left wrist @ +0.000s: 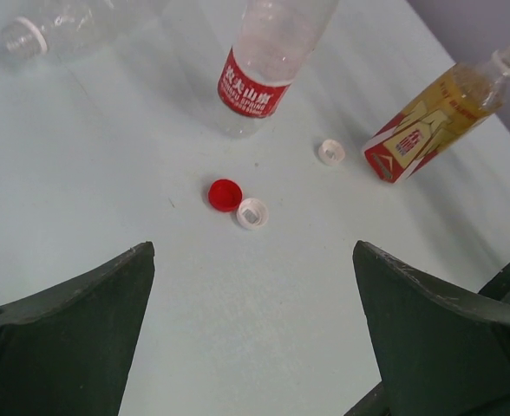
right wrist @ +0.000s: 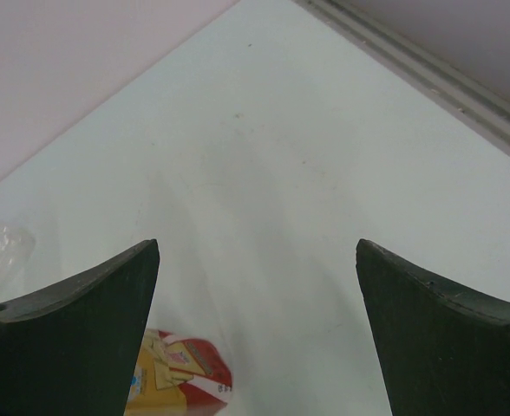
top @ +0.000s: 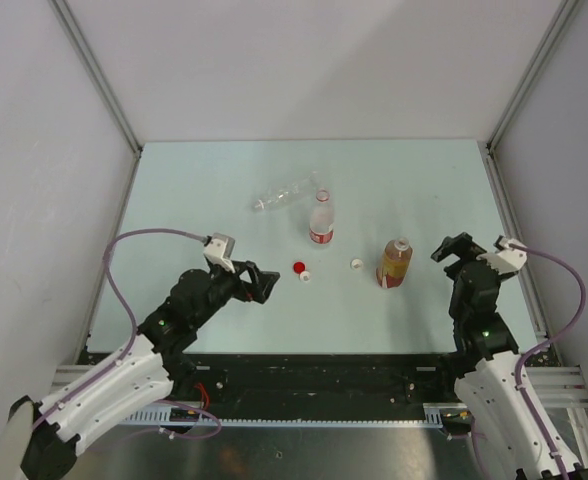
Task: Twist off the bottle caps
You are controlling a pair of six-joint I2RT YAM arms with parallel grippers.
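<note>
All three caps lie loose on the counter (top: 194, 200), on the near side of the labelled bottle (top: 321, 222), which stands upright. The red cap (top: 298, 267) sits near-left of that bottle, and a white cap (top: 305, 277) lies hard against it, apparently touching. The other white cap (top: 356, 264) lies near-right of the labelled bottle, between it and the amber bottle (top: 395, 262), which stands to its right with a bare neck. The crinkled bottle (top: 284, 194) lies on its side just behind and left of the labelled bottle. The left end effector (top: 269, 283) is near-left of the labelled bottle, just left of the red and white pair and pointing at it. It is spread wide with nothing between its fingers (left wrist: 73, 347). In its wrist view the pair lies ahead of the tips, about centred in the gap and apart from both. The right end effector (top: 469, 248) is well right of the labelled bottle, just past the amber one, also wide open and empty. In its wrist view the amber bottle's label shows beside one finger.
</note>
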